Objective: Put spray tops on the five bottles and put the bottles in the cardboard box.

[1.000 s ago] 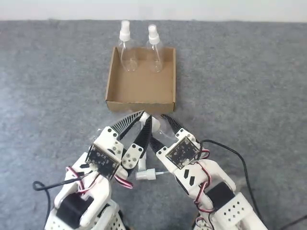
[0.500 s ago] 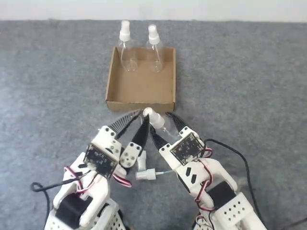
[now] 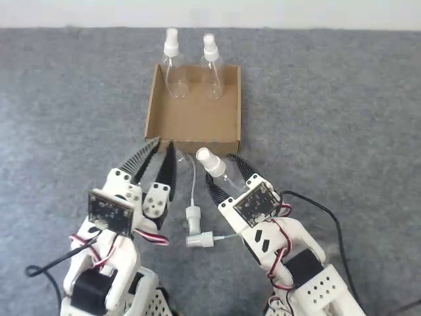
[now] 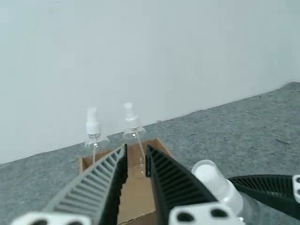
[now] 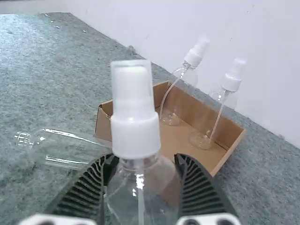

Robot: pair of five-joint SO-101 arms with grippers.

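Right gripper [image 3: 222, 170] clamps a capped bottle [image 5: 136, 140]; left gripper [image 3: 162, 142] hangs alongside, jaws slightly parted and holding nothing.
Behind the jaws, toward the arm bases, two loose spray tops [image 3: 193, 218] lie on the grey worktop [image 3: 342, 118], and an uncapped bottle [image 5: 58, 146] lies beside the right jaws. Just beyond both jaw tips sits the cardboard box [image 3: 192, 144], with two capped bottles [image 3: 172, 69] standing at its far wall.

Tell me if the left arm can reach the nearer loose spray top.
Probably yes: the left claw is empty and the spray top lies on bare carpet beside that arm, nothing between.
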